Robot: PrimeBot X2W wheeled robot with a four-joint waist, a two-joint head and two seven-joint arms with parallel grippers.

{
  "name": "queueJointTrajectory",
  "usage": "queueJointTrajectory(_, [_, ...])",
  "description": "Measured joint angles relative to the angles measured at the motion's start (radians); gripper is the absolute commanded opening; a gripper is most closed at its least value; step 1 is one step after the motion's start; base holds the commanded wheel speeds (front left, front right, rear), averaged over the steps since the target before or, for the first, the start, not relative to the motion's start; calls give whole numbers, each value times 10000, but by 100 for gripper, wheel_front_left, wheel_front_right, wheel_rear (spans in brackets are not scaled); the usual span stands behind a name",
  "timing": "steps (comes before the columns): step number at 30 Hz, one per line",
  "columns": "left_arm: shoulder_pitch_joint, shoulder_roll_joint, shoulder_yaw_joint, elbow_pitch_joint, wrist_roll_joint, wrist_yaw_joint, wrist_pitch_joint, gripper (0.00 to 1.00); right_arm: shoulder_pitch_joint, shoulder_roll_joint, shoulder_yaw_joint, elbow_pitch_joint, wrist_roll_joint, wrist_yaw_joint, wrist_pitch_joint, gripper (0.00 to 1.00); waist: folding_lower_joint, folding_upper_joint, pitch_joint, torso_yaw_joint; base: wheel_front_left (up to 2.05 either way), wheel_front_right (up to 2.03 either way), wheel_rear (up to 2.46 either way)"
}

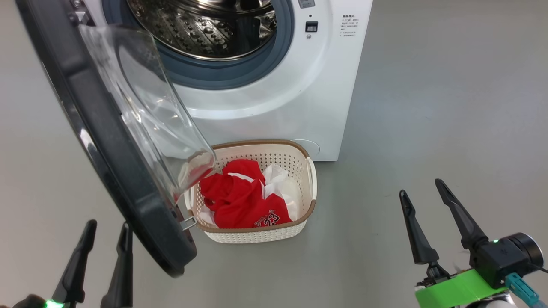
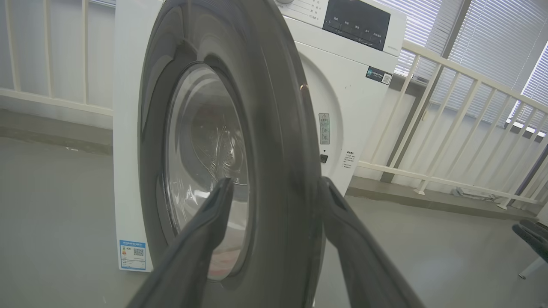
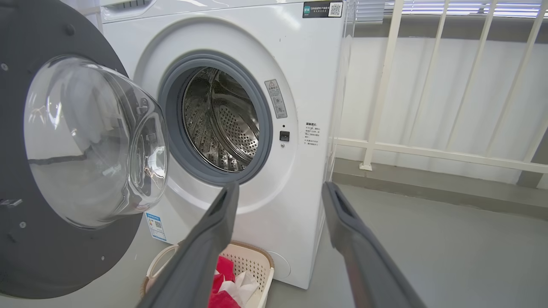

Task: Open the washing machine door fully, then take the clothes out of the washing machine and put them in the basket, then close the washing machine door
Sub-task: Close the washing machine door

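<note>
The washing machine (image 1: 274, 107) stands ahead with its black-rimmed door (image 1: 107, 141) swung open toward me; the bare steel drum (image 3: 222, 119) shows behind it. Red and white clothes (image 1: 244, 196) lie in the cream basket (image 1: 306, 169) on the floor before the machine, also seen as clothes (image 3: 227, 284) in the basket (image 3: 261, 265). My left gripper (image 1: 107, 233) is open just left of the door's lower edge; in its wrist view the door (image 2: 274, 128) rim stands between the open gripper (image 2: 276, 188) fingers, contact unclear. My right gripper (image 1: 424, 190) hangs open and empty over the floor at the right.
Grey floor (image 1: 449, 107) lies open to the right of the machine. A white railing (image 3: 428, 149) runs behind and to the right of it. A dark object (image 2: 533, 233) shows at the right edge of the left wrist view.
</note>
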Motion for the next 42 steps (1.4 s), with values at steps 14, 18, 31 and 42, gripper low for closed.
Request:
queueJointTrajectory(14, [418,-307,56,-144,991,-4,-21,100,310,21,-196,-148,12,0,0,100,0,0,73,-68,0,0,0])
queueJointTrajectory(18, [419,-341,58,-165,1122,-12,-21,100,310,21,-219,-159,12,0,0,100,0,0,75,-71,0,0,0])
queueJointTrajectory(31, [420,-470,50,-232,1367,-12,-21,100,422,25,-224,-151,13,0,0,100,0,0,118,-38,0,0,0])
queueJointTrajectory(42, [378,-928,535,-1329,508,-13,-58,0,422,27,-224,-96,15,0,0,100,0,0,44,13,0,0,0])
